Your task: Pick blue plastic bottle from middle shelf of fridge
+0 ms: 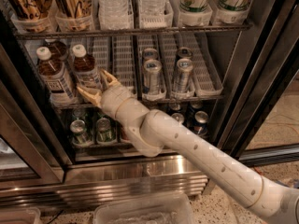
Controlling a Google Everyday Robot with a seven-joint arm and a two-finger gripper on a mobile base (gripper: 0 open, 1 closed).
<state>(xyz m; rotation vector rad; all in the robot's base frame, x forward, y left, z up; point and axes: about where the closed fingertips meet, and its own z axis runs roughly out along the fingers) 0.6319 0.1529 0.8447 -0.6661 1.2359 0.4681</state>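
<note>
The fridge (261,92) stands open in the camera view. On its middle shelf (191,66), a wire rack with white slotted lane trays, two small clear bottles with white caps and brown drink stand at the left. The right one, a blue plastic bottle (84,69), has my gripper (97,86) right at its base. The two yellowish fingers (109,78) are closed on the bottle's lower part, one on each side. The other bottle (53,76) stands just left of it.
Two tall silver cans (152,76) stand in the middle lanes of the same shelf. Short cans (105,129) fill the rack below. Large bottles and cups sit on the shelf above. A clear plastic bin (145,211) lies on the floor in front of the steel base.
</note>
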